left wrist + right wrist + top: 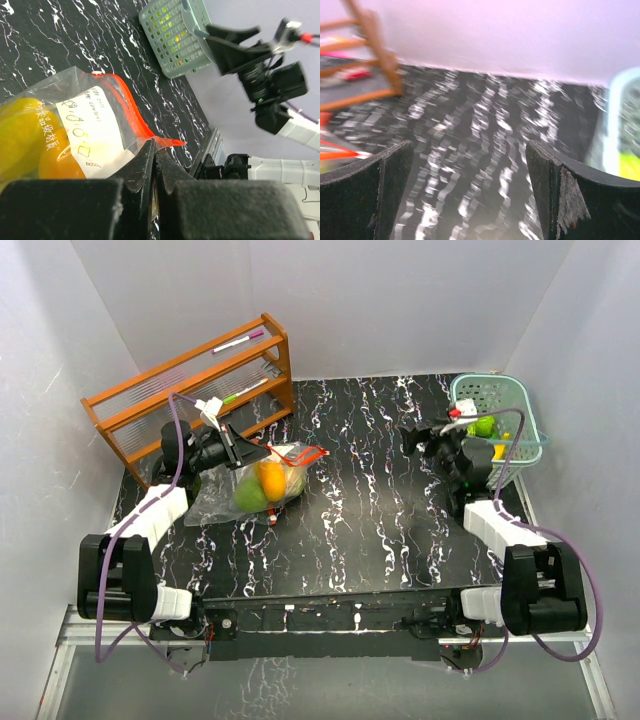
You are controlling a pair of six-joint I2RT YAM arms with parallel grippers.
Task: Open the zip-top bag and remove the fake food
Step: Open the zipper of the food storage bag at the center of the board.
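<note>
Reaching left across the tabletop (380, 530) is your move: the zip-top bag (215, 498), fake food (262, 483) inside, lies centre-left, its red zip edge (135, 115) clenched in the left jaws, right jaws released.

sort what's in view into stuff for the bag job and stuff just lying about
For the job:
zip bag
toy food inside it
left claw, shut on the bag's red zip edge
right claw, open, holding nothing

Just lying about:
wooden rack
pens on the rack
slotted basket by the right arm
</note>
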